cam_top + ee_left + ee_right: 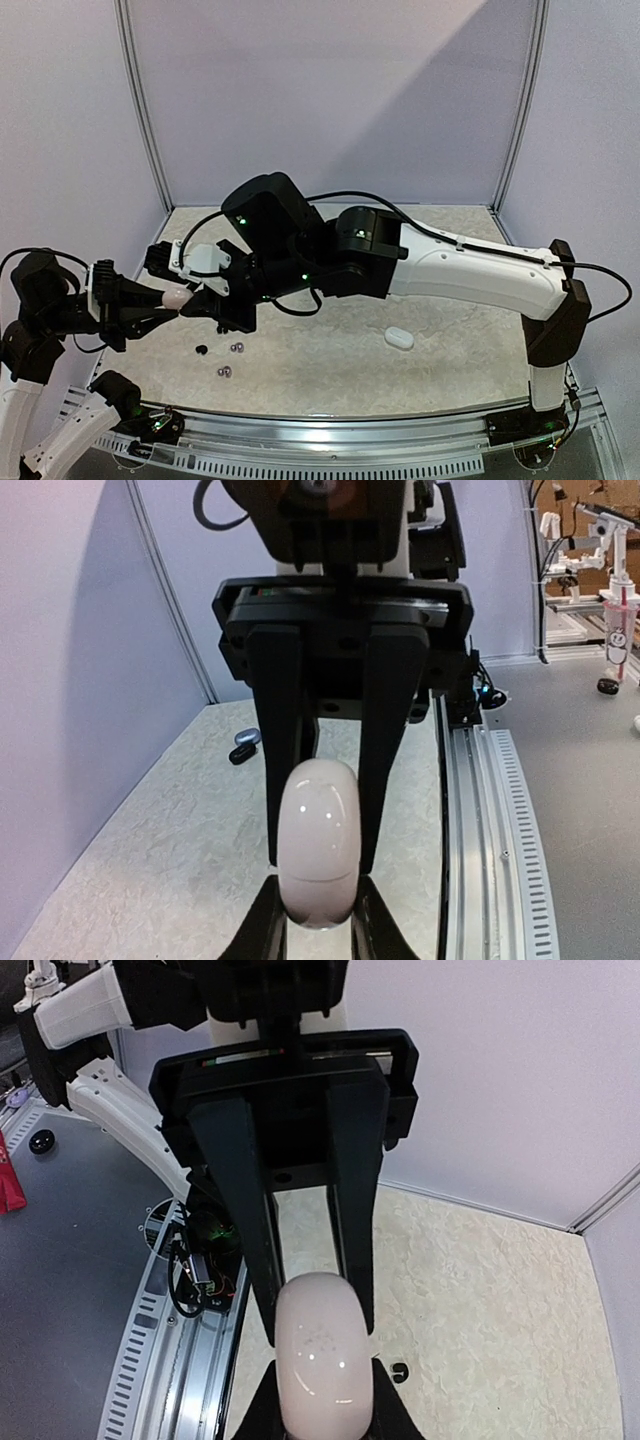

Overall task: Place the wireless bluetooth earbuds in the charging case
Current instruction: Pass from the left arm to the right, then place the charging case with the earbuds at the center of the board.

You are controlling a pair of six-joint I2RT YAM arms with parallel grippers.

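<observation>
Four earbuds (238, 347) are seen loose on the table (460, 370) in the top view, lower left of centre. A black one is at the left, with two greyish ones beside and below it and a second black one partly behind the right gripper, all apart from one another. None is seen in any fingers.

Just above them, at the left of the frame, the case (177, 296), pale pink and rounded, is held off the table between the two arms. In the left wrist view a seam is seen across its lower part, and the lid appears closed.

One end of the case is gripped by the left fingers (265, 930), which are nearly closed and pressed to its two sides at the bottom edge of that view. The other end is flanked by the right fingers (390, 1415), which are likewise set close against its sides, so the case is clasped from both ends.

The left arm (40, 300) is extended from the lower left corner, with its wrist held about level and pointed to the right. The right arm (470, 270) is based at the lower right. Its white forearm is stretched leftward across the table, and the black wrist is placed left of centre, with the fingers aimed left and a little down. The two sets of fingers are positioned tip to tip.

A white case (399, 338) is seen lying on the table right of centre, well apart from the rest.
</observation>
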